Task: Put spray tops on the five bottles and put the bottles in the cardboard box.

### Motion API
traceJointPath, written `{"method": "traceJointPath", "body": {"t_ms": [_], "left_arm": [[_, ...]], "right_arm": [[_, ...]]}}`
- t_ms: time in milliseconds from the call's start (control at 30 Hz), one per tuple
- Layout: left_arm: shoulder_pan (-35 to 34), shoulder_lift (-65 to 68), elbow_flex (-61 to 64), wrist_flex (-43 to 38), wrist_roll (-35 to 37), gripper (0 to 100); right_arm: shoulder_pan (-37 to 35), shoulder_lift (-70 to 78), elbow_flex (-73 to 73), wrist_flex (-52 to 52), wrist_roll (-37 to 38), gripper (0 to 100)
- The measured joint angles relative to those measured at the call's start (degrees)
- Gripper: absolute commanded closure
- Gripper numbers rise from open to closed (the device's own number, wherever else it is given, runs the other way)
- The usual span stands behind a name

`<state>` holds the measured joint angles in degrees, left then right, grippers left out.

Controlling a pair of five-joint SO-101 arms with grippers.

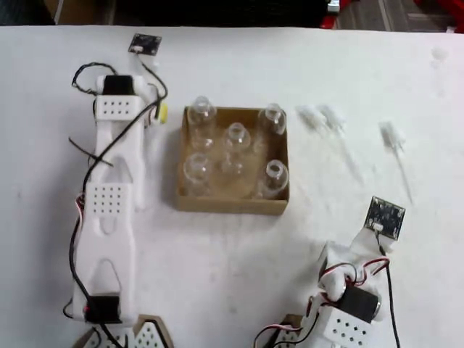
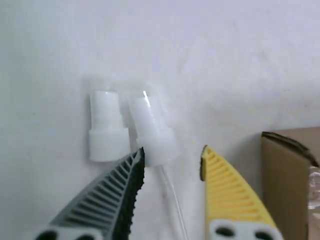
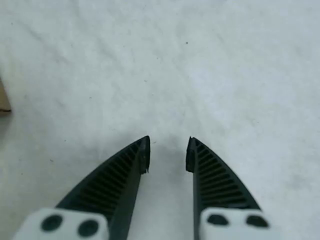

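The left claw (image 2: 172,156) gapes wide just left of the cardboard box (image 2: 285,172). One spray top (image 2: 152,132) lies at its tips, a second top (image 2: 106,130) alongside. The right claw (image 3: 167,152) hangs part-open over the worktop (image 3: 225,75).

The cardboard box (image 2: 290,185) is cut off at the frame edge just outside the left gripper's (image 2: 172,152) yellow finger (image 2: 232,195). A bottle (image 2: 314,187) inside it is seen as a sliver. Spray tops (image 1: 319,117) beyond the box are blurred.
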<state>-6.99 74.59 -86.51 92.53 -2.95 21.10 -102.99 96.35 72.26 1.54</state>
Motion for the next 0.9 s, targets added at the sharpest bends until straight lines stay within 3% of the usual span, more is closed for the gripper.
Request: {"method": "traceJointPath", "body": {"t_ms": [367,900], "left_arm": [[0.00,0.00,0.00,-0.44,8.97,78],[-0.09,1.14,2.46,-5.80,10.37,91]], "right_arm": [[0.00,0.00,0.00,0.00,0.00,89.9],[0.00,0.00,0.00,0.00,0.00,89.9]]}}
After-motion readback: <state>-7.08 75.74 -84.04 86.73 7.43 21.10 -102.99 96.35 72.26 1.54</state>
